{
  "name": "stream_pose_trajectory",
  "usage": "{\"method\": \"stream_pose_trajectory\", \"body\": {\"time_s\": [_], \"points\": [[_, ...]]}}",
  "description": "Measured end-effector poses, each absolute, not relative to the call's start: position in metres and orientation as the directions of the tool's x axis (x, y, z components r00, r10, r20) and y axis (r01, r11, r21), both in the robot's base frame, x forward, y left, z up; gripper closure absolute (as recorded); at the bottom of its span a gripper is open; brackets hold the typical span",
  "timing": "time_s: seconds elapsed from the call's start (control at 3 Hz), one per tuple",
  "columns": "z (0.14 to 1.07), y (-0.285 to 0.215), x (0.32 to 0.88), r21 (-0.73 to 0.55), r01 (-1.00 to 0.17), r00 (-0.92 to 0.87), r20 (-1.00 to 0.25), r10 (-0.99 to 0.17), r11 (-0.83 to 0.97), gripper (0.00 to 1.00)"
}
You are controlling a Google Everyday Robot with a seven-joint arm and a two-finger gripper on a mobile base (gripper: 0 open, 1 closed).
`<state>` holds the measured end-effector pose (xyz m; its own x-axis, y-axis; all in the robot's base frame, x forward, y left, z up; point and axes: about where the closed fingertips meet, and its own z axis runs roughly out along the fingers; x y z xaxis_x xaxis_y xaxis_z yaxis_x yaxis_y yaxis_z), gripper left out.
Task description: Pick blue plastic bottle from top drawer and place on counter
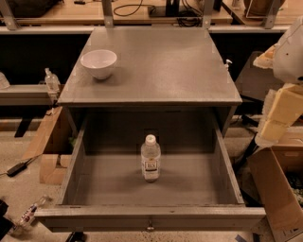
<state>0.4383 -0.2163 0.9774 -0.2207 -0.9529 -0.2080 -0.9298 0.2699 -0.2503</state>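
Note:
The blue plastic bottle stands upright on the flat bottom of the open top drawer, near its middle. It looks clear, with a white cap and a white label. The drawer is pulled out towards me, with a small knob on its front panel. The grey counter is the cabinet's top, just behind and above the drawer. My arm comes in at the right edge, and my gripper hangs to the right of the drawer's right wall, well apart from the bottle and above the floor.
A white bowl sits on the counter's left front part. A pump-topped clear bottle stands on a shelf to the left. Cardboard boxes lie on the floor to the right, another to the left. A wooden bench runs behind.

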Motion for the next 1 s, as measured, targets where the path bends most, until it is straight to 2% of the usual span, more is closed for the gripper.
{"method": "stream_pose_trajectory", "body": {"time_s": [0.33,0.67,1.0], "points": [[0.977,-0.216,0.438,-0.250,-0.930,-0.221,-0.208,-0.953,0.270,0.00],[0.952,-0.212,0.441,-0.233,-0.932,-0.207,-0.283,-0.937,0.277,0.00],[0.871,-0.207,0.439,-0.157,-0.950,-0.173,-0.453,-0.875,0.270,0.00]]}}
